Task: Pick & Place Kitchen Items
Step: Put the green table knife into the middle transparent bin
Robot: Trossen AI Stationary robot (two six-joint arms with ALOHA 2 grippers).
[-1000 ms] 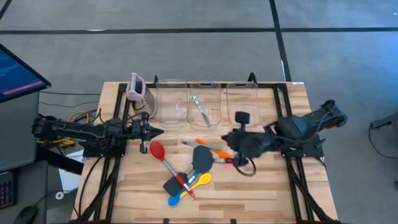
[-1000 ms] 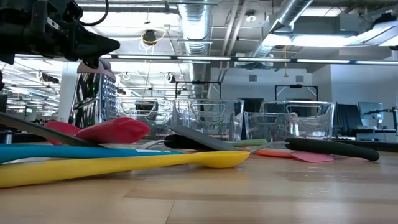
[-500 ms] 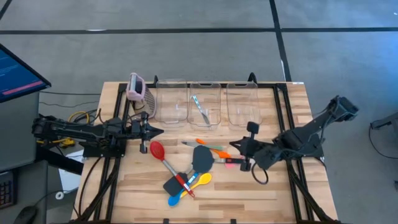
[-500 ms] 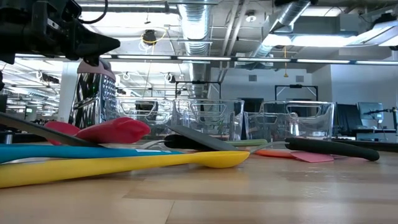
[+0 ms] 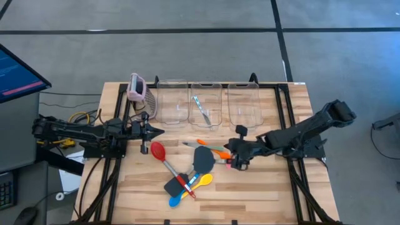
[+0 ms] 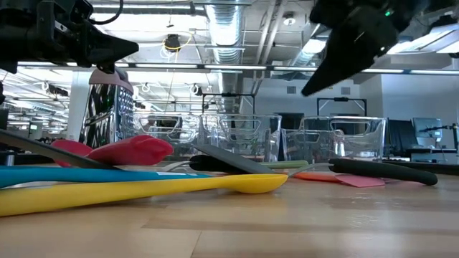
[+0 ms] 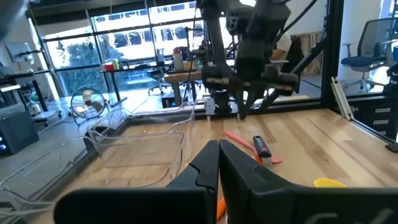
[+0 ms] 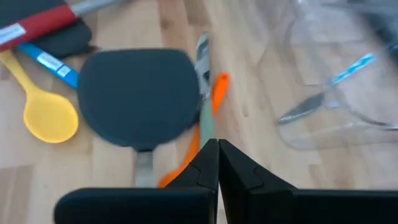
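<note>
Since half a second ago the right arm has come down toward the wooden bench [image 5: 269,181]: its right tool [image 5: 232,154] now sits over the near end of the pink flat spatula with a black handle [image 5: 232,164], whereas before it was higher up. In the low view that tool [image 6: 310,90] has come into sight at the upper right, hanging above the bench; it was out of that view earlier. Its fingers are pressed together and hold nothing.

The left tool [image 5: 159,132] has not moved; it hovers at the left of the bench with its tips closed and empty, near the pink-topped metal grater [image 5: 137,87].

Just left of the right tool lie the orange slim spatula [image 5: 209,145] and the wide black spatula [image 5: 204,159]; in the right wrist view both sit directly ahead of the closed tips. Farther left is the red spoon [image 5: 157,150], and near the front edge the yellow spoon [image 5: 202,180], the blue spoon [image 5: 176,200] and the red-handled tool [image 5: 184,184] cross in a pile. A clear-teal utensil [image 5: 200,109] lies inside the middle clear plastic bin [image 5: 204,83].
</note>
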